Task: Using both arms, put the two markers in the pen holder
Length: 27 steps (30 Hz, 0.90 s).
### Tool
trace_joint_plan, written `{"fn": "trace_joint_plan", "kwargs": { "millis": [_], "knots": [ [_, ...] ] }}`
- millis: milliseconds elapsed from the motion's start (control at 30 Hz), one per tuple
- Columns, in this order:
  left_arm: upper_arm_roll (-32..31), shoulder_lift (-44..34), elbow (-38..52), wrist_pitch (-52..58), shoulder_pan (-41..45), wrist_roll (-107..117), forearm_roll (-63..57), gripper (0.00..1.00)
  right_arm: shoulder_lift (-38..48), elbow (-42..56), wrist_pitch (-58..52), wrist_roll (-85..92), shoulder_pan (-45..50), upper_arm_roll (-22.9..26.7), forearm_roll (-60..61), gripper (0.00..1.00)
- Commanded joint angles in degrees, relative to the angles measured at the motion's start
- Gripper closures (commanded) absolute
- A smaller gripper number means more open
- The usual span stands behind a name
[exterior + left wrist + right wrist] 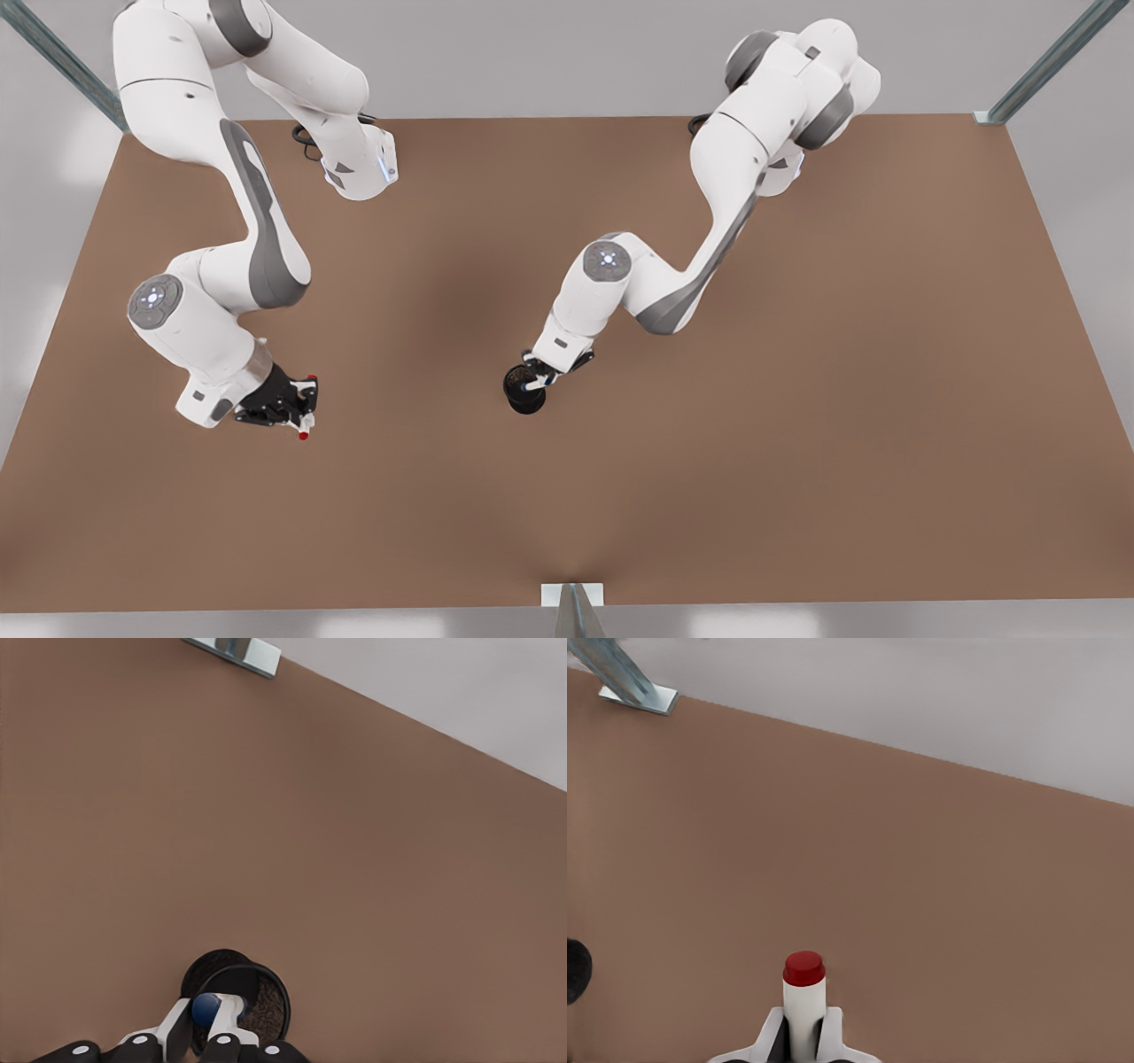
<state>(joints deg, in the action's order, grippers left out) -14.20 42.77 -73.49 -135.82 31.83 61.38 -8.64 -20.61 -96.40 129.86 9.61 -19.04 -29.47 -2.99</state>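
Left gripper (538,379) clamps the blue-capped marker (210,1010) over the pen holder (524,390). Right gripper (297,406) grips the red-capped marker (803,997) above the worktop (797,399), well apart.

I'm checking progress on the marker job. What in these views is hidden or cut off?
- Blue marker: barrel foreshortened behind its cap, left tool gripping it over the pen holder.
- Red marker: lower barrel cut off at the picture's edge, in the right tool.
- Pen holder's inside: the front view shows the left tool covering it.

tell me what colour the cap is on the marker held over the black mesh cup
Dark blue cap, clearest in the left wrist view, above the black mesh cup.
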Motion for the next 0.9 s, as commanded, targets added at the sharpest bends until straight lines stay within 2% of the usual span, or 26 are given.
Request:
{"fn": "trace_joint_plan", "kwargs": {
  "millis": [0, 67, 100, 133, 200, 300, 367, 467, 667, 733, 867],
  "knots": [
    [-0.04, 0.39, 0.02, -0.93, 0.08, 19.92, -2.96, 0.00, -0.31, 0.95, 2.50, -9.44, 2.17, -0.15, 0.18, 0.79],
    [-0.39, -0.40, 0.11, 2.57, -1.06, 16.50, -2.53, 0.00, -1.19, 0.95, 5.49, -9.53, 3.93, -0.15, 0.35, 0.79],
    [-1.09, -1.46, 0.37, 9.43, -4.57, 5.88, 2.83, 0.00, -1.62, 0.95, 7.95, -10.67, 5.42, -0.15, 0.53, 0.79],
    [-1.09, -3.30, 0.46, 17.95, -9.14, -8.45, 8.72, 0.00, -1.89, 0.95, 10.06, -11.90, 6.65, -0.15, 0.44, 0.79],
    [-1.18, -8.49, 0.72, 36.23, -20.92, -34.90, 11.10, 0.00, -2.06, 0.95, 12.96, -13.74, 9.73, -0.15, 0.53, 0.79],
    [-0.74, -18.33, 0.81, 48.46, -34.54, -57.24, 10.57, 0.00, -2.06, 2.26, 17.35, -18.40, 14.91, -0.15, 0.18, 0.79],
    [-0.22, -25.01, 0.63, 51.19, -37.89, -58.21, 8.73, 0.00, -2.94, 2.71, 23.68, -18.40, 17.55, -0.07, 0.09, 0.79],
    [5.50, -31.08, -3.50, 51.19, -34.02, -58.56, 7.94, 0.00, -2.94, 3.14, 26.94, -18.49, 20.71, -0.07, 0.18, 0.79],
    [5.23, -29.41, -3.06, 51.45, -34.20, -59.00, 7.41, 0.00, -4.53, 0.95, 41.17, -19.72, 25.90, 0.02, 0.09, 0.79],
    [5.23, -28.62, -3.06, 51.36, -34.46, -59.27, 7.32, 0.00, -4.61, -3.97, 50.91, -19.63, 27.30, 0.11, 0.09, 0.79],
    [5.41, -27.04, -3.06, 52.94, -34.55, -59.01, 7.32, 0.00, -8.04, -5.03, 59.97, -19.37, 28.89, 0.55, 0.00, 0.79]
  ]
}}
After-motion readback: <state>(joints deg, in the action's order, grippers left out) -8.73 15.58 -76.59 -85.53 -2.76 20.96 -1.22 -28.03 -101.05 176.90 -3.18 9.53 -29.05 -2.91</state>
